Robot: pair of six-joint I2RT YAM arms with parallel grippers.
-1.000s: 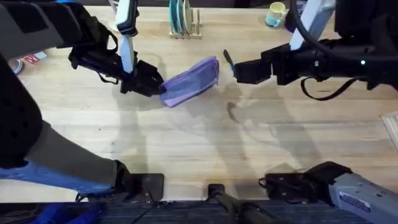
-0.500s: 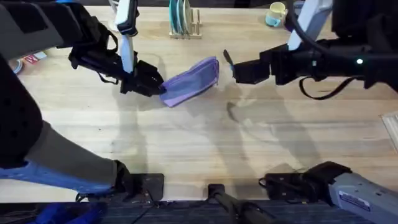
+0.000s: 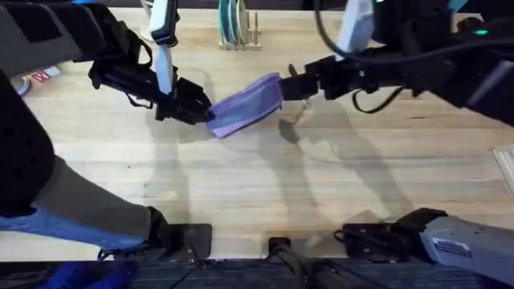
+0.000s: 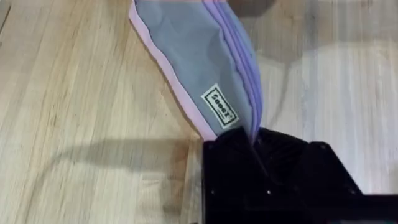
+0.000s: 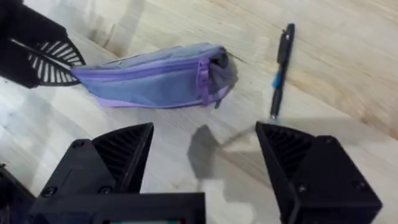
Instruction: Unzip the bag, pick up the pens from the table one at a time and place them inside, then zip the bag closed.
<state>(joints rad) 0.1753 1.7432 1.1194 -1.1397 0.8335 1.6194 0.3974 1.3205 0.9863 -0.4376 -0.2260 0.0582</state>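
Note:
The lavender bag (image 3: 249,104) lies slanted on the table (image 3: 241,185), its zipper closed along the top edge (image 5: 143,68). My left gripper (image 3: 199,110) is shut on the bag's left end, and the fabric (image 4: 199,62) runs into its jaws (image 4: 258,143). My right gripper (image 3: 291,87) hovers open just past the bag's right end, its fingers (image 5: 118,155) spread wide with nothing between them (image 5: 205,162). One dark pen with a blue section (image 5: 281,68) lies on the wood beside the bag's right end.
A dish rack with plates (image 3: 237,28) and a mug (image 3: 356,18) stand along the far edge. A red-and-white item (image 3: 40,76) lies at the far left. Bare wood stretches in front of the bag.
My right arm has swung left, bringing its open gripper from clear of the bag to just beside its right end, over the pen. The left gripper and the bag have stayed put.

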